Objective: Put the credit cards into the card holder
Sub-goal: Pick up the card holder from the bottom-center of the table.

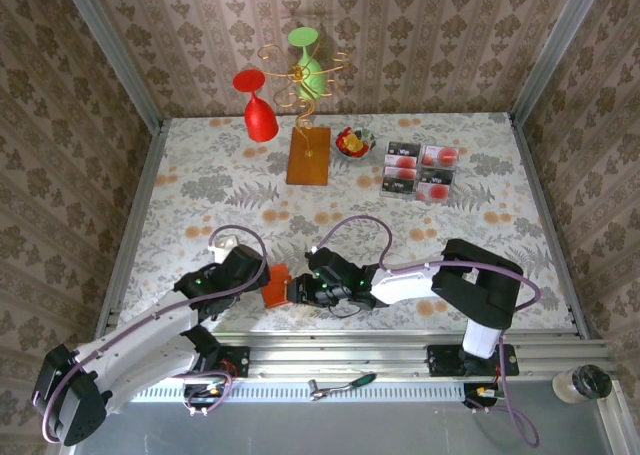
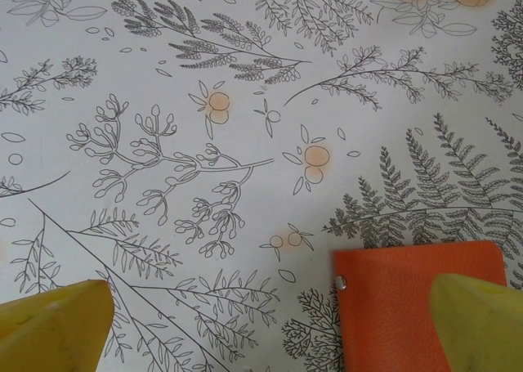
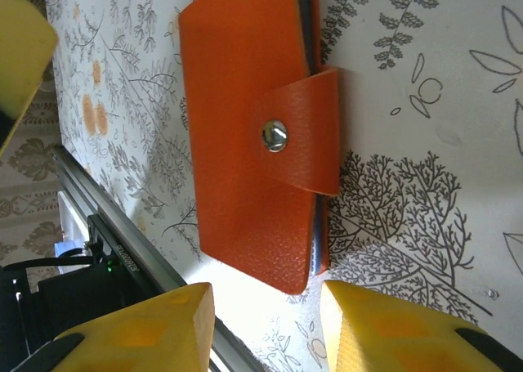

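Pebbled, leather-like orange skin on the card holder [image 3: 245, 143], matt, finely grained all over; cleanly cut edges on its strap. Polished metal for the snap stud [image 3: 274, 135], bright and mirror-like. Smooth matt covering over the worktop [image 2: 204, 143], white with printed grey ferns and pale orange blooms; cloth or oilcloth, hard to say which. Matt yellow plastic on the fingers [image 3: 147, 331] of the right hand [image 3: 265, 327], faintly grainy; likewise on the left hand [image 2: 270, 315]. Glossy shine on the red goblet [image 1: 258, 110] and the green goblet [image 1: 310, 70]. Thin gold wire for the stand [image 1: 307, 125], set on a wood-like orange-brown block [image 1: 308, 160]. Pale brushed metal along the near rail [image 1: 380, 360]. Patterned paper on the walls [image 1: 420, 35].
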Controlling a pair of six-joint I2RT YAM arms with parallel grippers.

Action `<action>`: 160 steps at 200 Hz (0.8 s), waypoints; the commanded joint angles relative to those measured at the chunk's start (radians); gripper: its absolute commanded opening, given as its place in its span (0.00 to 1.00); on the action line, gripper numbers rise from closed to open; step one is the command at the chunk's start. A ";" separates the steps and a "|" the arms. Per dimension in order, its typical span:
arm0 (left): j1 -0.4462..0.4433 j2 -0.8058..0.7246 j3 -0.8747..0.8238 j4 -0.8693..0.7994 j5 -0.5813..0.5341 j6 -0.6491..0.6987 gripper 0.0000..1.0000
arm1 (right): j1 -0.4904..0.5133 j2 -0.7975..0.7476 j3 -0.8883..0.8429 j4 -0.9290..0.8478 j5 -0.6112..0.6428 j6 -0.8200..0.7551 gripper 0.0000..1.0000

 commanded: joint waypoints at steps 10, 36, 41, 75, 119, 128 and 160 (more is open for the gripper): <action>-0.015 -0.013 -0.009 -0.021 -0.033 -0.019 1.00 | 0.006 0.031 0.032 0.024 -0.017 0.023 0.41; -0.018 -0.014 -0.008 -0.015 -0.033 -0.017 1.00 | 0.006 0.047 0.038 0.040 -0.023 0.029 0.41; -0.019 -0.013 -0.008 -0.014 -0.033 -0.018 1.00 | 0.006 0.052 0.038 0.045 -0.023 0.030 0.41; -0.024 -0.013 -0.012 -0.012 -0.035 -0.025 1.00 | 0.006 0.068 0.040 0.072 -0.030 0.041 0.38; -0.036 -0.008 -0.016 -0.010 -0.041 -0.031 1.00 | 0.004 0.095 0.051 0.101 -0.043 0.052 0.34; -0.038 -0.008 -0.014 -0.015 -0.044 -0.034 1.00 | 0.003 0.102 0.050 0.113 -0.043 0.057 0.31; -0.046 -0.007 -0.008 -0.021 -0.042 -0.030 1.00 | -0.005 0.108 0.029 0.165 -0.054 0.078 0.13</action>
